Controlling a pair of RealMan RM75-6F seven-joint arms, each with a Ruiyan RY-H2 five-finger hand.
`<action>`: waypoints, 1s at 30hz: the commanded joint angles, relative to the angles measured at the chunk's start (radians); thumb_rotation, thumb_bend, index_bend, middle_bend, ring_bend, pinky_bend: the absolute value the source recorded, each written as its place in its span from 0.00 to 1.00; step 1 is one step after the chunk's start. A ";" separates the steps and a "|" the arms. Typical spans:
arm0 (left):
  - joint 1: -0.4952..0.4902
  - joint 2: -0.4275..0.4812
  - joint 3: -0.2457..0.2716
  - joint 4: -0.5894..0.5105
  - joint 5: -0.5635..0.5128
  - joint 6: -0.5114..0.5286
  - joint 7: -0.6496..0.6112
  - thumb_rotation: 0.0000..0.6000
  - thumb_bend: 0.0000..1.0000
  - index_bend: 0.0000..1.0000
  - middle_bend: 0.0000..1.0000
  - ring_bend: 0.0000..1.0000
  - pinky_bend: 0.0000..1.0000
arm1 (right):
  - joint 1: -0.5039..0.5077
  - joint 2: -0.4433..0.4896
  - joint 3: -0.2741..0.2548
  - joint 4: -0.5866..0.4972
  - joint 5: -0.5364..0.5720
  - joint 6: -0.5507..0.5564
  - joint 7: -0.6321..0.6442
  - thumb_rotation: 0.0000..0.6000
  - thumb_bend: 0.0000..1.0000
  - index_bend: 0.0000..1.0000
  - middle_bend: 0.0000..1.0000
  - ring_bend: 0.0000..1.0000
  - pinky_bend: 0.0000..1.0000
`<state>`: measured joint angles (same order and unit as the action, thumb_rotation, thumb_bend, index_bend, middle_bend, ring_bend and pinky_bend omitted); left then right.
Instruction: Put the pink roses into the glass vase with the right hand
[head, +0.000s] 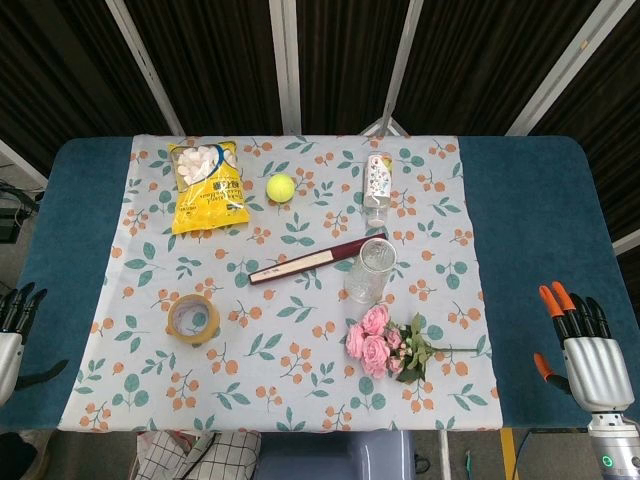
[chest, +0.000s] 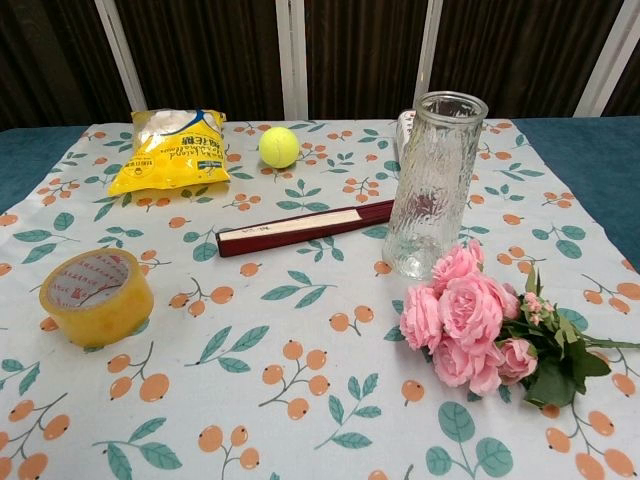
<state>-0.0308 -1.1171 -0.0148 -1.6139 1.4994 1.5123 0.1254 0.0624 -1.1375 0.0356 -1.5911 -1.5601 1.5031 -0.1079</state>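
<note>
Pink roses (head: 378, 341) lie on their side in the lower middle of the head view, blooms toward the left and the thin stems trailing right, just below the upright glass vase (head: 370, 270) and not touching it. We see our right hand (head: 588, 352) at the lower right edge, well apart from the bouquet, fingers extended and a little spread, holding nothing; our left hand (head: 14, 330) sits at the lower left edge, only partly in frame, fingers also apart and empty. The chest view shows neither hand. We judge the risks plainly — the vase is tall, narrow and likely light, so a knock from the hand or a sideways push of the stems against its rim could tip it onto the dark folded fan (head: 317, 259) beside it. The stems are slim and lie flat on cloth, so a grasp may slip or crush the blooms instead. A floral tablecloth (head: 300, 380) covers the blue table (head: 540, 230) — it could wrinkle and drag under the fingers. Behind the table hang dark curtains with pale slanted struts.
</note>
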 joint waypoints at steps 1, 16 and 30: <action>0.000 0.000 0.000 0.000 0.000 -0.001 0.000 1.00 0.00 0.00 0.00 0.00 0.00 | 0.000 0.000 0.000 0.000 0.000 0.000 0.000 1.00 0.35 0.00 0.00 0.00 0.00; 0.000 0.001 -0.001 -0.001 -0.001 0.000 -0.005 1.00 0.00 0.00 0.00 0.00 0.00 | 0.010 0.011 -0.010 -0.024 -0.034 -0.005 0.042 1.00 0.30 0.00 0.00 0.00 0.00; -0.006 0.009 0.008 -0.009 0.009 -0.014 -0.008 1.00 0.00 0.00 0.00 0.00 0.00 | 0.117 0.047 -0.039 -0.151 -0.104 -0.167 0.137 1.00 0.29 0.00 0.00 0.00 0.00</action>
<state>-0.0366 -1.1081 -0.0076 -1.6222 1.5083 1.4987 0.1179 0.1569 -1.0925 0.0009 -1.7137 -1.6607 1.3695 0.0226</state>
